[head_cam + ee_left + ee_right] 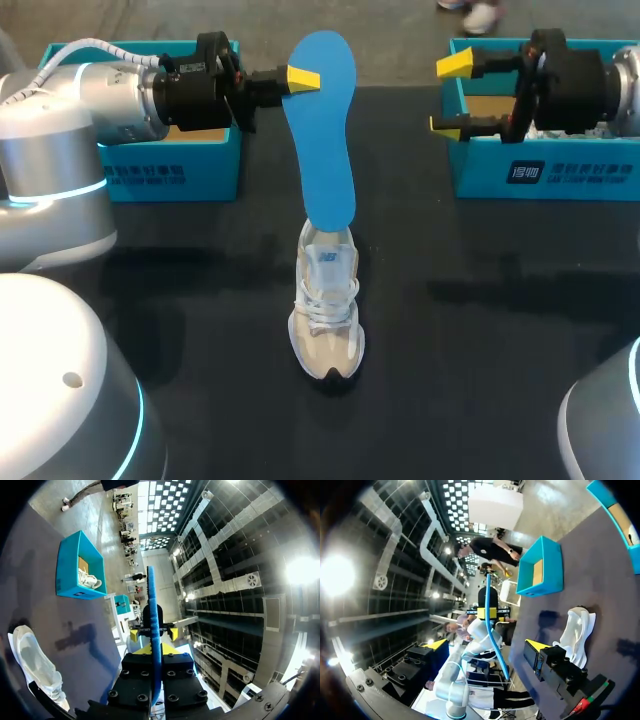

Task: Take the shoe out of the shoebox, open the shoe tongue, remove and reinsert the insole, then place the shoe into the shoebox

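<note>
- Head view: a dark table (500, 330) carries two teal boxes at its far edge – the left box (170, 170) and the right box (560, 170).
- The shoe (325, 320) stands upright in the middle of the table, toe toward the camera, well apart from both boxes.
- The left gripper (300, 78) is clamped on the upper end of the blue insole (320, 130). The insole's lower end meets the shoe's opening, though whether it is inside cannot be told.
- The right gripper (448, 95) hangs in front of the right box with its fingers spread, holding nothing.
- Left wrist view: the insole (152, 605) runs edge-on between the left gripper's (153, 632) yellow tips – both press on it. The shoe (32, 662) lies on the table beside and below, and a box (67, 570) further off holds another white shoe (90, 580).
- Right wrist view: the right gripper (486, 644) is wide open. Ahead of it is the insole (498, 655), pinched by the left gripper (489, 612), with the shoe (577, 630) on the table to one side and a box (540, 565) beyond.
</note>
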`<state>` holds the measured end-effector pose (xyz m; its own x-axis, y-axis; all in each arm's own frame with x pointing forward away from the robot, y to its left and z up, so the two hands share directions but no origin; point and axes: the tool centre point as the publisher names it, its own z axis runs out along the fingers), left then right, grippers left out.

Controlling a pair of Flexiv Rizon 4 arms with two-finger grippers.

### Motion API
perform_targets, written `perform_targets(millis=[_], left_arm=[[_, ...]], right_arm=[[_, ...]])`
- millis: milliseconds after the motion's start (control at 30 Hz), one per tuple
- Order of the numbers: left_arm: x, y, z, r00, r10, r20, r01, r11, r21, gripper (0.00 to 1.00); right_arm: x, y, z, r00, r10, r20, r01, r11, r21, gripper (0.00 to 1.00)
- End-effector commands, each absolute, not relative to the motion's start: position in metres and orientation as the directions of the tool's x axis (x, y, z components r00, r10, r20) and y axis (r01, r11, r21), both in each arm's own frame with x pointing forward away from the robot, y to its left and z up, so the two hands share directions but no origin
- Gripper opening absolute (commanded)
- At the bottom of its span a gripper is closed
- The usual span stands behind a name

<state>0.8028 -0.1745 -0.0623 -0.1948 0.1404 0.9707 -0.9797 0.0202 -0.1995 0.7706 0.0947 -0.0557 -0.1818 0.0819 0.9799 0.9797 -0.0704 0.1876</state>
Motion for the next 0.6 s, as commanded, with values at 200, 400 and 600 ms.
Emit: perform_targets(millis=[200, 400, 600], left_arm=[[0.8021, -0.1743, -0.0622, -0.195, 0.138, 0.971, -0.980, 0.019, -0.200, 0.00], [0.7965, -0.1749, -0.0613, -0.500, 0.148, 0.853, -0.857, 0.056, -0.512, 0.00], [0.7925, -0.1746, -0.0659, -0.757, 0.126, 0.641, -0.628, 0.132, -0.767, 0.00]], right_arm=[[0.7718, 0.0970, -0.0556, -0.181, 0.083, 0.980, 0.980, -0.070, 0.187, 1.00], [0.7718, 0.0970, -0.0556, -0.181, 0.083, 0.980, 0.980, -0.070, 0.187, 1.00], [0.7718, 0.0970, -0.0556, -0.181, 0.083, 0.980, 0.980, -0.070, 0.187, 1.00]])
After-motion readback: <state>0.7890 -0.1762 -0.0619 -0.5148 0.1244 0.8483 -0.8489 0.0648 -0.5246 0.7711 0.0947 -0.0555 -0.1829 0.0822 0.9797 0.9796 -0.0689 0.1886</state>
